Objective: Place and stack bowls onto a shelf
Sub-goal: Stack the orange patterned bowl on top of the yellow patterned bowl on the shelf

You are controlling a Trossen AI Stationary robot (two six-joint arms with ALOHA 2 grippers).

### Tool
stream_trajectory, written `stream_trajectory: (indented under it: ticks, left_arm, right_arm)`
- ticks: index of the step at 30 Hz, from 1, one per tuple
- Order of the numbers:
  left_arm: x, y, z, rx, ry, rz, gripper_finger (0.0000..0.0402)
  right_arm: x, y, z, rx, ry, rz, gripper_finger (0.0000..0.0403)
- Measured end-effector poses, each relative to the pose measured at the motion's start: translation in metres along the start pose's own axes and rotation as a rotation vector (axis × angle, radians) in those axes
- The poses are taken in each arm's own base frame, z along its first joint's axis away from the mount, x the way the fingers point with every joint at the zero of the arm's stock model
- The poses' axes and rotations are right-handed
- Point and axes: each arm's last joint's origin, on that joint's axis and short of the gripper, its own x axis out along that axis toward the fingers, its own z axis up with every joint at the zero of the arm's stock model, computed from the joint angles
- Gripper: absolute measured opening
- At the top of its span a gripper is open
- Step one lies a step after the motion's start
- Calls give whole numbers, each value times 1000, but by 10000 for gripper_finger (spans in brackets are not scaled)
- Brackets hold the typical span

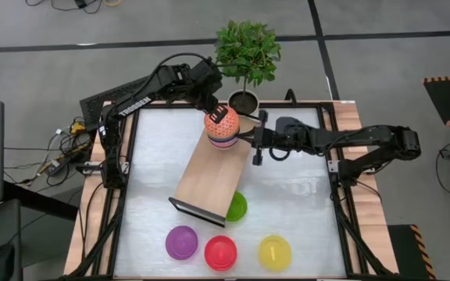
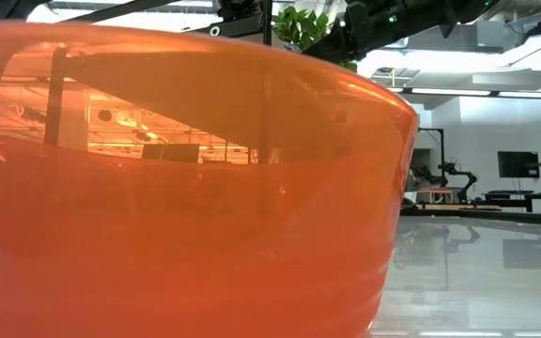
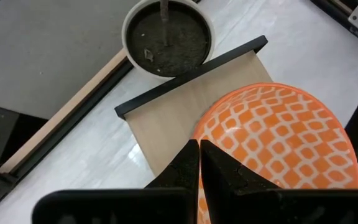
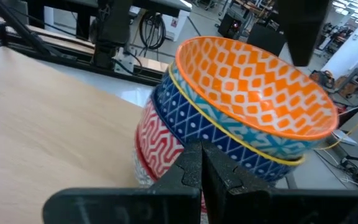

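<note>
- The big white tabletop point(image 1: 303, 226) has loads of free room on the right side and along the left strip, all boxed in by a dark frame rail at the edges.
- The long light-wood shelf board with dark metal end frames point(image 1: 205, 183) lies diagonally across the middle, mostly bare; its far end sits right next to the white round plant pot with the leafy green plant point(image 1: 245, 100).
- A stack of patterned bowls sits at that far end: the orange-and-white diamond-pattern bowl point(image 4: 253, 81) on top, tilted, over a blue-white bowl point(image 4: 191, 118), with a red-white bowl point(image 4: 157, 146) at the bottom.
- Left gripper point(image 1: 216, 111) hangs right over the stack, fingers pressed together with nothing between them.
- Right gripper point(image 1: 255, 140) sits just beside the stack on the shelf's right edge, fingers also closed and empty.
- Glossy plain bowls: green point(image 1: 237, 206) tucked against the shelf's near end, then purple point(image 1: 181, 242), red point(image 1: 220, 252) and yellow point(image 1: 274, 252) in a row near the front edge.
</note>
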Motion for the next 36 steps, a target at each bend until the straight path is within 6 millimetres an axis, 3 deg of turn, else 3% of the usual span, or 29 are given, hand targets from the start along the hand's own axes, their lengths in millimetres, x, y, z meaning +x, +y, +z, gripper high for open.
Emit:
stream_trajectory:
  ticks: [7,21,31,36]
  left_arm:
    - [17,0,-6,13,53,12,0]
    - [18,-3,-7,37,55,-1,0]
    - [18,-3,-7,36,54,0,0]
    - [18,-3,-6,36,52,0,0]
  right_arm:
    - [1,1,-2,0,19,10,20]
    - [1,4,-3,-3,25,19,20]
    - [-10,11,16,-64,-85,0,20]
    - [-8,5,17,-68,-115,-32,20]
